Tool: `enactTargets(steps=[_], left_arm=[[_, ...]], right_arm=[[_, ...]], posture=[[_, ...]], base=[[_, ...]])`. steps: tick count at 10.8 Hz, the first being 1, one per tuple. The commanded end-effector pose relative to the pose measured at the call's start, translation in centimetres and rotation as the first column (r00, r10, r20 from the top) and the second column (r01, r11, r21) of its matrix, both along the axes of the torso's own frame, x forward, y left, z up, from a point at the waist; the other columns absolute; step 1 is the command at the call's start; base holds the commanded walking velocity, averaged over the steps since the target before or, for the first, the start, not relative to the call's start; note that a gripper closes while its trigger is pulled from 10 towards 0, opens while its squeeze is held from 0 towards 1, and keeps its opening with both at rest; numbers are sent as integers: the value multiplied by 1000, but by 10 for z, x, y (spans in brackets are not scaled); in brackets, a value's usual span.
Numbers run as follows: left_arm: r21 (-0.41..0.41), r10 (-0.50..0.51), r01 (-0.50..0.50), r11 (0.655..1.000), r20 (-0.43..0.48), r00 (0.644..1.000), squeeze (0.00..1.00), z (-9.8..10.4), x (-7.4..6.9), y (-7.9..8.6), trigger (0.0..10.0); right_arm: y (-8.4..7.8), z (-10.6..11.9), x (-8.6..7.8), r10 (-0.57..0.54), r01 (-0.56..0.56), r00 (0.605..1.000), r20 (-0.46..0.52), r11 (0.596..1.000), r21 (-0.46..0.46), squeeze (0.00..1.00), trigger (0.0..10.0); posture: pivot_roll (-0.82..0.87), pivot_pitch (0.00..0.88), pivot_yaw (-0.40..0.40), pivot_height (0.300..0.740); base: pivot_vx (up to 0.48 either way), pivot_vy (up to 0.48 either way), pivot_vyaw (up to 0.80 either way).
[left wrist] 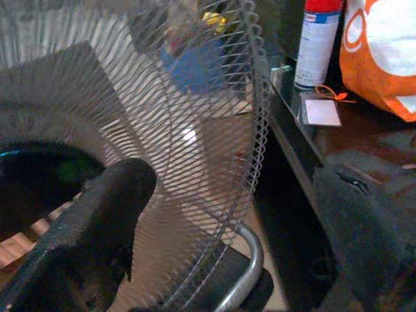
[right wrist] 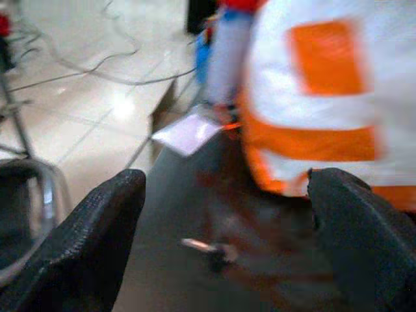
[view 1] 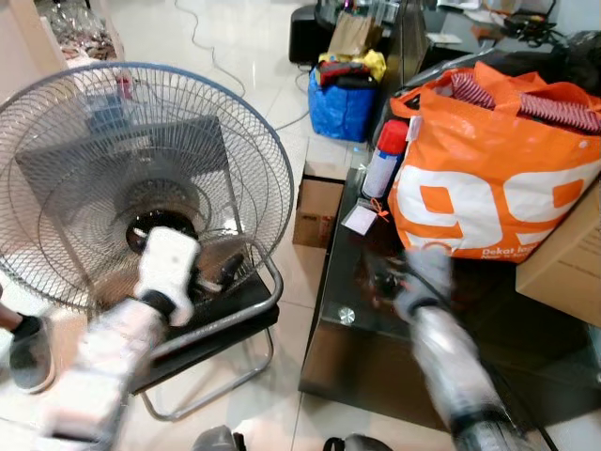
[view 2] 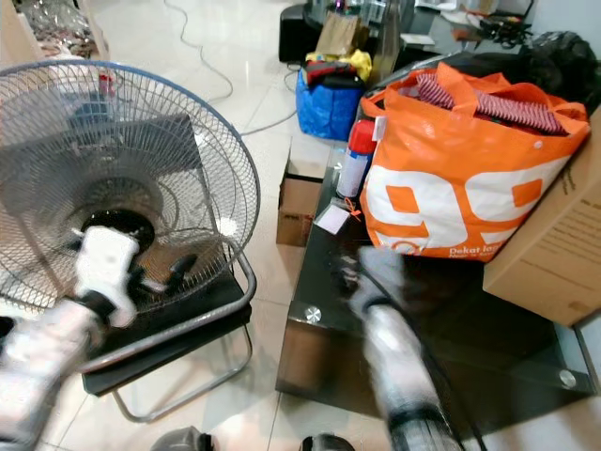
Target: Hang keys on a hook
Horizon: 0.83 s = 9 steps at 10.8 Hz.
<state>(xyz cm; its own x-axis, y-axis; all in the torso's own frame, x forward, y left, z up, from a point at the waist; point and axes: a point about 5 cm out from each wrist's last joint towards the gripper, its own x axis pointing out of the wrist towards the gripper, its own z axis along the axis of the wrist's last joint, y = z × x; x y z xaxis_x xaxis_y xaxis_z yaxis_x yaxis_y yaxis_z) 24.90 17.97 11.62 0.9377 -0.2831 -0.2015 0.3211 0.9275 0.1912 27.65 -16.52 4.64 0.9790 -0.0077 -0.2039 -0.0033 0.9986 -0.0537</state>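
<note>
Right gripper (right wrist: 221, 214) hangs low over the dark glass-topped desk (view 1: 526, 338), its two black fingers (right wrist: 97, 227) spread wide apart with nothing between them. Between and just beyond the fingertips in the right wrist view lies a small silvery metal object (right wrist: 207, 249) on the dark glass, probably the keys, though it is too blurred to be sure. It lies flat; its long axis looks to run across the gap between the fingers, not along them. Further on past it sits a white tag on an orange string (right wrist: 188, 133) beside the big orange-and-white shopping bag (view 1: 498, 169) and the white spray can with a red cap (view 1: 383, 160).

Left gripper (left wrist: 227, 214) is also wide apart and empty, off to the side by the large round wire-cage fan (view 1: 122, 178) standing on a black metal chair (view 1: 225, 319), well apart from the desk object. So the right arm is clearly the nearer one. No hook can be made out. Head views are blurred around both arms.
</note>
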Motion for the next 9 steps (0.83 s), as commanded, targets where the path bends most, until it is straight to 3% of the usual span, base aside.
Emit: enactTargets(steps=[1,3,4,5,7,8,9], left_arm=[[25,6,-7,1000,41,999,0,2,4,-5,10000],[3,61,-62,998,95,994,0,6,9,-6,10000],[10,59,-60,998,113,992,0,7,9,-8,10000],[-5,67,-67,998,135,989,0,9,11,-11,10000],[-61,122,-114,992,127,984,0,4,19,-17,10000],[-80,100,-89,993,142,985,0,5,16,-22,10000],[-72,108,-99,992,137,985,0,3,13,-20,10000]], right_arm=[[-7,18,0,-27,28,999,43,999,-32,0,10000],[-11,46,-28,5,0,994,106,999,-52,0,10000],[-10,50,-36,15,-9,995,101,998,-54,0,10000],[-16,51,-53,-52,53,997,49,998,-18,0,10000],[-19,55,-47,-87,90,995,44,995,-53,0,10000],[-11,60,-35,31,-27,999,31,991,-128,0,10000],[-10,60,-31,72,-68,997,20,987,-145,0,10000]], posture=[[-24,0,-60,740],[-55,0,-44,740],[-59,0,-43,740],[-81,0,-37,740],[-83,0,-38,740],[-45,0,-75,740],[-20,0,-104,740]], base=[[0,0,0],[0,0,0],[0,0,0],[0,0,0],[0,0,0],[0,0,0],[0,0,0]])
